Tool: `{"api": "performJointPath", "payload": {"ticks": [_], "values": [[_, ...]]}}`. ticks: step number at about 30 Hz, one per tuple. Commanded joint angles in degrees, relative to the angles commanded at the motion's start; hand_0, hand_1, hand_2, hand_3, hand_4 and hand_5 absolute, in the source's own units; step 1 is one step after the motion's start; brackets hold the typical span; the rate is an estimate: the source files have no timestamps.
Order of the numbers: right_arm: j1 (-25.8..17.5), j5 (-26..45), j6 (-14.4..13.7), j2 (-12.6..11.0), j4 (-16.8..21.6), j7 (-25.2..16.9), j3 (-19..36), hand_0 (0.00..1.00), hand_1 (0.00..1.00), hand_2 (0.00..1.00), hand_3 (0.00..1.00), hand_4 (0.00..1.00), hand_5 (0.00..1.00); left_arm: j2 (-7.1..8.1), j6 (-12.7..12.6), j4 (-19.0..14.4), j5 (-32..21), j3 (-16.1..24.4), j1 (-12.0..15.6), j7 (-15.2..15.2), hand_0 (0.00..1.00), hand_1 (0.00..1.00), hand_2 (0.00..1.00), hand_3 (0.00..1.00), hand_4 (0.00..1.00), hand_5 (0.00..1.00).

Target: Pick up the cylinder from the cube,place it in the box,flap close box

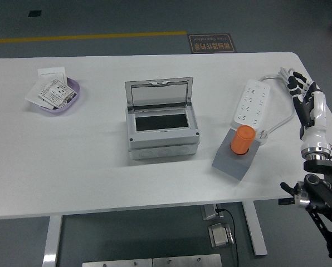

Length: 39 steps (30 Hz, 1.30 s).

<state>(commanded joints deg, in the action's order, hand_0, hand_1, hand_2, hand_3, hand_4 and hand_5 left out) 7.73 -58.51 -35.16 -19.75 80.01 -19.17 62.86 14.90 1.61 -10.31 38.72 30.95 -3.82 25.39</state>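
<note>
One hand in view: the right hand (306,95) hangs over the table's right edge, fingers stretched out and loosely spread, holding nothing; the left arm is out of sight.
Cylinder: the orange cylinder (242,139) stands upright on the grey cube (234,158), right of the box and well apart from the hand, so the pickup is not yet begun.
Box: the grey box (162,132) sits mid-table with its lid (159,93) tipped up and back, leaving the dark inside open to take the cylinder from above.
Power strip: a white power strip (252,102) lies just behind the cube, between it and the hand, a likely snag for the reach.
Dish: a lilac dish (72,99) of paper packets rests far left, out of the way.
</note>
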Motion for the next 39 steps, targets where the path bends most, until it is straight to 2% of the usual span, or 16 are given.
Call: {"api": "performJointPath", "payload": {"ticks": [4, 5, 19, 39], "values": [[0.11, 0.07, 0.02, 0.45, -0.25, -0.05, -2.15, 0.739, 0.730, 0.744, 0.858, 0.883, 0.317, -0.19, 0.02, 0.00, -0.31, -0.26, 0.02, 0.07, 0.614, 0.684, 0.564, 0.616, 0.647, 0.207], [0.11, 0.06, 0.05, 0.65, -0.32, 0.02, -3.00, 0.745, 0.733, 0.747, 0.867, 0.863, 0.277, -0.25, 0.04, 0.00, -0.34, -0.30, 0.03, 0.11, 0.614, 0.684, 0.564, 0.616, 0.647, 0.207], [0.49, -1.62, 0.27, 2.04, -0.95, 1.52, -8.42, 0.743, 0.732, 0.732, 0.863, 0.867, 0.284, -0.33, 0.02, 0.00, -0.27, -0.25, 0.12, 0.31, 0.612, 0.684, 0.563, 0.614, 0.645, 0.205], [-0.10, 0.77, 0.52, 1.56, -2.25, 0.67, -12.96, 0.735, 0.708, 0.688, 0.842, 0.866, 0.293, -0.47, -0.07, 0.00, -0.30, -0.71, -0.09, -0.13, 0.609, 0.686, 0.564, 0.613, 0.642, 0.192]]}}
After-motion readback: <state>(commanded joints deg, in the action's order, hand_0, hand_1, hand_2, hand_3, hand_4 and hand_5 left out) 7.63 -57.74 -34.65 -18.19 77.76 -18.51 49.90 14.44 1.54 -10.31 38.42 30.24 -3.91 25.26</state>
